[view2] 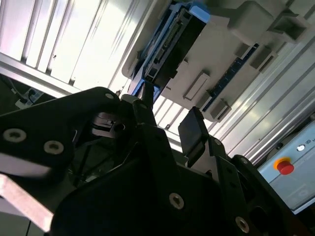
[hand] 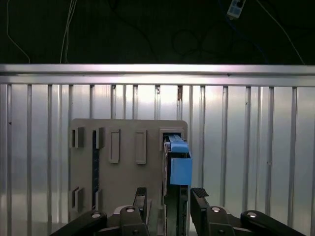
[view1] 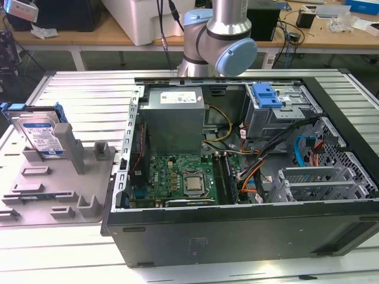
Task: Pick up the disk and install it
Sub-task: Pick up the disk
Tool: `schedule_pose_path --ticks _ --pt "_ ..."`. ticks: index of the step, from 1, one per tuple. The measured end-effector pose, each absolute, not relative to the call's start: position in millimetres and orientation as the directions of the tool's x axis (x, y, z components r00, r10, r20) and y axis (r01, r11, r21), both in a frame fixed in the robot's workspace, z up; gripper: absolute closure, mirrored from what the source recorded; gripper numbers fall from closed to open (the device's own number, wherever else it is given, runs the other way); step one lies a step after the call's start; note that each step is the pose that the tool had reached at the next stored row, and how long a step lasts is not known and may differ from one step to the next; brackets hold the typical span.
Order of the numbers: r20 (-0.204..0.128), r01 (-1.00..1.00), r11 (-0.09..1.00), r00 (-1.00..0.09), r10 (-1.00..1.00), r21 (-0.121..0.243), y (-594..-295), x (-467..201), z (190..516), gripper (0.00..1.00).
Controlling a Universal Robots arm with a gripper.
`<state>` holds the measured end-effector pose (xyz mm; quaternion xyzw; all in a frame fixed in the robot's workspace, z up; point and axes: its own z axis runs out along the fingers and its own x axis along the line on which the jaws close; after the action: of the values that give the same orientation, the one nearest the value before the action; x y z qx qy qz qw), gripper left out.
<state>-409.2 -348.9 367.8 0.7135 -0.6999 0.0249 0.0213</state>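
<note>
We see a worktop (view1: 83,89) of ribbed aluminium slats, silver and glaring white where the light strikes it. Beyond its far edge stands a long wooden bench (view1: 331,36) on white legs, carrying a large white box (view1: 141,21) and small clutter. In the first wrist view, dark floor (hand: 147,29) lies past the worktop's edge rail, with a small white plug (hand: 236,7) there. In the second wrist view, a red button (view2: 285,167) sits on a pale box beside the worktop.
</note>
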Motion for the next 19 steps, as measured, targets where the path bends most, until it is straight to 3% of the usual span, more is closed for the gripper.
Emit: schedule_pose_path --ticks 4,9,19 --pt "0.060 -1.000 -0.019 0.019 -0.998 -0.004 -349.0 -409.4 367.8 0.52" --pt "0.006 -1.000 -0.019 0.019 -1.000 -0.005 -349.7 -409.3 367.5 0.52" --pt "-0.010 -1.000 -0.019 0.019 -1.000 0.025 -349.9 -409.2 367.2 0.52"
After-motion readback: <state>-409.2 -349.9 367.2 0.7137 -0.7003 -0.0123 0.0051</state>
